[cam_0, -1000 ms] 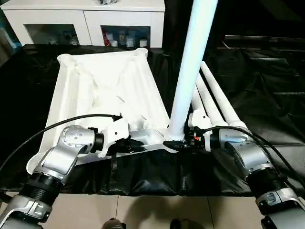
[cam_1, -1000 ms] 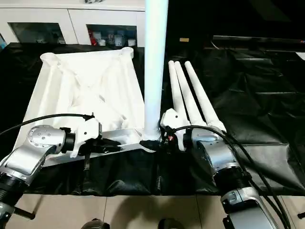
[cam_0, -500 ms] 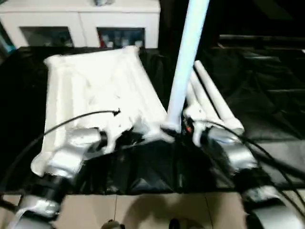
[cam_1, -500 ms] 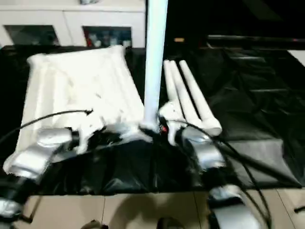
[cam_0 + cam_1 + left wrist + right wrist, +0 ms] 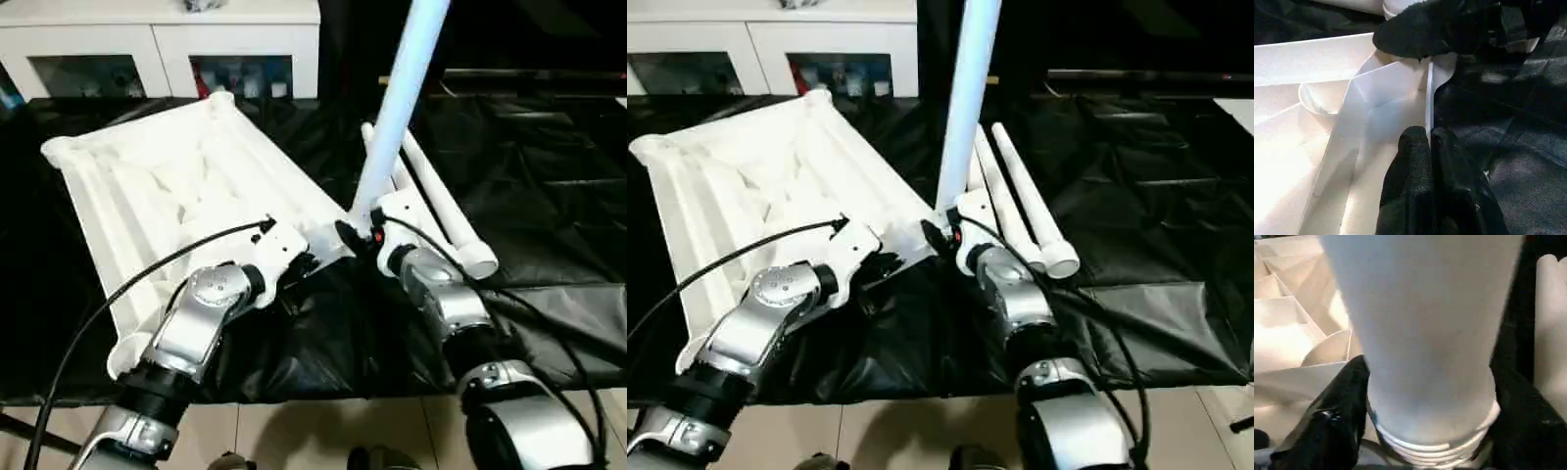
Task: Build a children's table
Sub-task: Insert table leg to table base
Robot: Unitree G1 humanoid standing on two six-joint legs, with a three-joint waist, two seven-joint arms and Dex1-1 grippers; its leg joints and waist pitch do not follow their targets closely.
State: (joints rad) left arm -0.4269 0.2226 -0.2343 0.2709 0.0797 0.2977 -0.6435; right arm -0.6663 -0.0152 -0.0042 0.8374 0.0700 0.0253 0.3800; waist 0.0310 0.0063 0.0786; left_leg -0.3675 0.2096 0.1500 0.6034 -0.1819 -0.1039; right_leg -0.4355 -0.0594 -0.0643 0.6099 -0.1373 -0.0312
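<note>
A: tabletop [image 5: 186,186] lies underside up on the black sheet [image 5: 549,196], but it's now turned askew, near corner swung toward the middle; a second ago it sat square

B: leg?

A: upright leg [image 5: 397,108] stands at that corner socket, threaded end visible, probably not fully seated. Three spare legs [image 5: 441,211] lie just beside

B: arms?

A: right gripper [image 5: 355,238] wraps the leg base, fingers apart around it. Left gripper [image 5: 1429,147] pinched together on the tabletop's rim, forearm angled in
</note>
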